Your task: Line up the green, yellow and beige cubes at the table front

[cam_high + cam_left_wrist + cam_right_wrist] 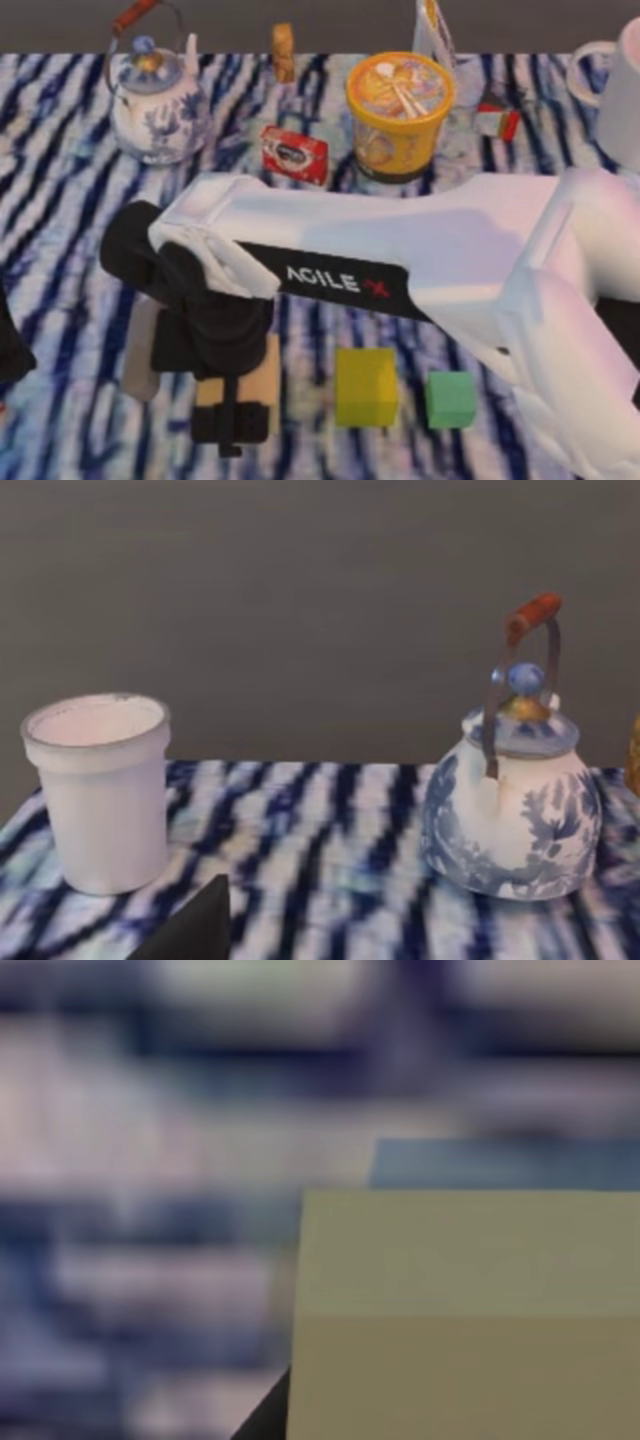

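The beige cube (266,372) sits at the front left of the table (60,220), mostly hidden under my right gripper (232,425), which is shut on it. In the right wrist view the beige cube (470,1310) fills the near side, with one dark finger (265,1418) against its edge. To its right stands the yellow cube (365,387), then the smaller green cube (451,400), both loose on the table and in a row. My left gripper (8,352) is parked at the far left edge, open, with only one finger (192,930) showing.
Along the back stand a blue-and-white teapot (155,100), a red-and-white box (293,153), a yellow noodle cup (398,110) and a white mug (610,90). The left wrist view shows a white cup (100,790) and the teapot (510,810).
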Robot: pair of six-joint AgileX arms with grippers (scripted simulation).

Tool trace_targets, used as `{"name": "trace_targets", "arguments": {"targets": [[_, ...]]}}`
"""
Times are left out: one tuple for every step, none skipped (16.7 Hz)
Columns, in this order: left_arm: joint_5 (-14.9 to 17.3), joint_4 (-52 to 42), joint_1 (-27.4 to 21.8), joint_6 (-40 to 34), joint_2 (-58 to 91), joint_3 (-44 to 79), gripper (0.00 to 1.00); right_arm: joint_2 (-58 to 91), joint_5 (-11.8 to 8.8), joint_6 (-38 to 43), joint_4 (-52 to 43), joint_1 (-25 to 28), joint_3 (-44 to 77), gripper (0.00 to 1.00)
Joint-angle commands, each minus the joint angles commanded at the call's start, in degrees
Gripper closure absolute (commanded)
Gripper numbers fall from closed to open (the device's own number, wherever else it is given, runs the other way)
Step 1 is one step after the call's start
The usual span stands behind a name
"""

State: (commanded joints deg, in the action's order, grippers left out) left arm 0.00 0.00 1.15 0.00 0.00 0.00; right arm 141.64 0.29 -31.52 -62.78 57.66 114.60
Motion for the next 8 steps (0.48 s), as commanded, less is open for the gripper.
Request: {"name": "trace_targets", "arguments": {"targets": [[0.0, 0.0, 0.0, 0.0, 0.0, 0.0, 0.0, 0.0, 0.0, 0.0, 0.0, 0.0, 0.0, 1.0], [0.0, 0.0, 0.0, 0.0, 0.0, 0.0, 0.0, 0.0, 0.0, 0.0, 0.0, 0.0, 0.0, 0.92], [0.0, 0.0, 0.0, 0.0, 0.0, 0.0, 0.0, 0.0, 0.0, 0.0, 0.0, 0.0, 0.0, 0.85], [0.0, 0.0, 0.0, 0.0, 0.0, 0.0, 0.0, 0.0, 0.0, 0.0, 0.0, 0.0, 0.0, 0.77], [0.0, 0.0, 0.0, 0.0, 0.0, 0.0, 0.0, 0.0, 0.0, 0.0, 0.0, 0.0, 0.0, 0.7], [0.0, 0.0, 0.0, 0.0, 0.0, 0.0, 0.0, 0.0, 0.0, 0.0, 0.0, 0.0, 0.0, 0.62], [0.0, 0.0, 0.0, 0.0, 0.0, 0.0, 0.0, 0.0, 0.0, 0.0, 0.0, 0.0, 0.0, 0.55], [0.0, 0.0, 0.0, 0.0, 0.0, 0.0, 0.0, 0.0, 0.0, 0.0, 0.0, 0.0, 0.0, 0.47]]}}
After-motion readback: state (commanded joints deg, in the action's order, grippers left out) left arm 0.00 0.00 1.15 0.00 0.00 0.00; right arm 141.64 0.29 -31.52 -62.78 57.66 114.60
